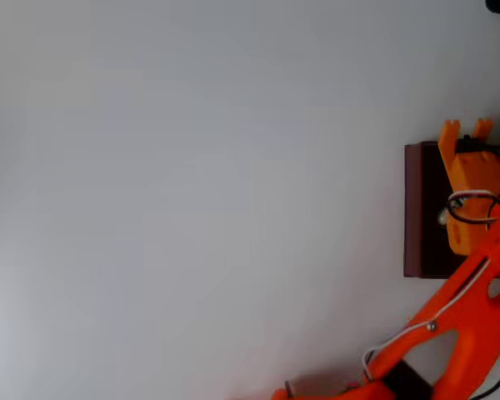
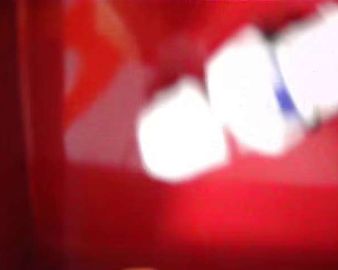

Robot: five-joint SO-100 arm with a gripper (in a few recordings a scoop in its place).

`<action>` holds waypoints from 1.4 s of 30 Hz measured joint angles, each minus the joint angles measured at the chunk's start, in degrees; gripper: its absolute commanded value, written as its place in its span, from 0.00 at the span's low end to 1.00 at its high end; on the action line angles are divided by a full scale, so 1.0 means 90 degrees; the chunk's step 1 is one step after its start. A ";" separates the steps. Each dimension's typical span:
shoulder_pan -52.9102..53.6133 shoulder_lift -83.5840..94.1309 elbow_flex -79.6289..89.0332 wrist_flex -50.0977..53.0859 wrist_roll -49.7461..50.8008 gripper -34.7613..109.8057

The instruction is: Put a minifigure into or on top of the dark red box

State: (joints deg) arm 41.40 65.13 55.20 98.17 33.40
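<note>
Dark red box [image 1: 418, 208]: rectangular, on the white counter [image 1: 192, 200] at the right edge of the overhead view, interior near-black. Orange arm [image 1: 467, 317]: reaches over the box from below right. Gripper [image 1: 465, 132]: above the box's far end, opening not discernible. Minifigure [image 2: 236, 118]: in the wrist view, blurred white shapes with a blue mark against red surfaces; grip on it not discernible.

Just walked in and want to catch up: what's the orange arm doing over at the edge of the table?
The orange arm is reaching over the dark red box at the right edge of the overhead view, its gripper above the dark interior. The wrist view is a close, blurred look at red surfaces with the minifigure, white with a blue mark, right in front of the camera. Whether the gripper is holding it cannot be made out.
</note>
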 measured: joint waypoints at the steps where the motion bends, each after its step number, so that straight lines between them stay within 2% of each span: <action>1: -0.0020 0.0352 0.0273 0.0010 -0.0205 0.31; 3: -0.0205 0.1162 0.0937 -0.0049 -0.0742 0.25; 7: -0.1270 0.3262 0.2539 -0.0313 -0.1973 0.24; 12: -0.3486 0.6963 0.5352 -0.1084 -0.2686 0.24; 16: -0.5537 1.0371 0.7480 -0.1328 -0.2930 0.24; 19: -0.7070 1.2148 0.8760 -0.1494 -0.3213 0.24; 23: -0.8223 1.2793 0.9678 -0.1719 -0.3447 0.24; 31: -0.9648 1.4277 1.1719 -0.1895 -0.3574 0.24; 35: -0.9727 1.4404 1.2178 -0.1924 -0.3564 0.24; 39: -0.9668 1.4395 1.3115 -0.2617 -0.3389 0.24; 42: -0.9668 1.4395 1.3145 -0.2617 -0.3252 0.24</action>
